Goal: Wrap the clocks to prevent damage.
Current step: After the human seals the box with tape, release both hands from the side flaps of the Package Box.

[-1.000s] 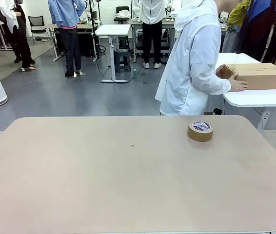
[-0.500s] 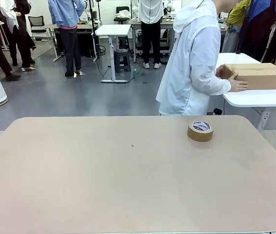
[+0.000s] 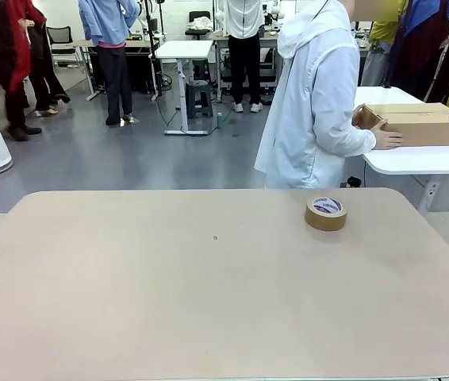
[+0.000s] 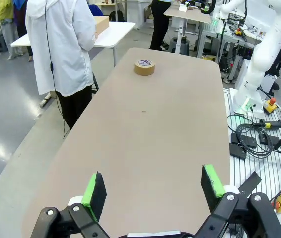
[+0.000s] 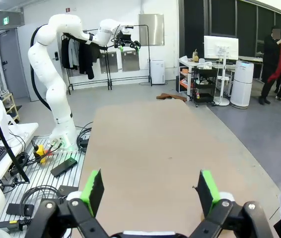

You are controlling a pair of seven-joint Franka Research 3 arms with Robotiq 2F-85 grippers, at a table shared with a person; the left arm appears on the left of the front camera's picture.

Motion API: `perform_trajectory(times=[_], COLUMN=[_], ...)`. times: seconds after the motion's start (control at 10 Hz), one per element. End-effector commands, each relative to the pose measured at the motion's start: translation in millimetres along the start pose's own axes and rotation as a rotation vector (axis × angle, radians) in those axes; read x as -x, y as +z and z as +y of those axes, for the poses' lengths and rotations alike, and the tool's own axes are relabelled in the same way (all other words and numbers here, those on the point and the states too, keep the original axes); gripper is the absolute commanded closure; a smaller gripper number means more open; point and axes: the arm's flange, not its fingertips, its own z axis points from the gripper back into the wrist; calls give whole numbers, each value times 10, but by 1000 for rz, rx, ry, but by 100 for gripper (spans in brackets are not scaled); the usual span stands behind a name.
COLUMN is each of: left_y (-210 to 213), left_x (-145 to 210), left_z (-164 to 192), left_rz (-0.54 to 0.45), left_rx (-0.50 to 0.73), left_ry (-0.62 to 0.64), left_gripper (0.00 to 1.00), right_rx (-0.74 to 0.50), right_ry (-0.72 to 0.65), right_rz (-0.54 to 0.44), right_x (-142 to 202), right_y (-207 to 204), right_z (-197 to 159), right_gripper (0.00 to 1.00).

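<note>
- Table: beige top, rounded corners; carries one item, otherwise bare.
- Brown tape roll: lies flat near the far right edge of the table, purple-and-white label on the core; also seen in the left wrist view.
- Person: white hooded coat, standing just beyond the far edge, turned toward a white side table, one hand on a brown cardboard carton resting there.
- Clocks: no bubble-wrapped bundle can be made out on the table or in the person's hands; whether it sits inside the carton cannot be told, so neither its look nor its place can be entered.
- Left tool: green pads spread wide, nothing between them, hovering above the near end of the table.
- Right tool: pads likewise spread wide and empty, above the table's right end.
- Risk, judged: with the item absent, any reach by either arm would meet bare table or only the tape.
- Risk, judged: the person stands close to the far edge; an arm crossing the middle during a handover could meet a hand or the carton.
</note>
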Motion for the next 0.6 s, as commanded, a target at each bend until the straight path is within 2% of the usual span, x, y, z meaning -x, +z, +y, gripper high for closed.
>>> perform_trajectory(times=[0.0, 0.5], left_y=[3, 3], left_x=[-20, -20], left_z=[-6, -6], left_rz=[-1, -1], left_rx=[1, 1], left_ry=[-4, -4], left_gripper=[0, 0], right_rx=[-6, -6], right_ry=[0, 0], right_rz=[3, 3], right_x=[-13, -13], right_y=[5, 5], right_z=[-27, -27], right_gripper=[0, 0])
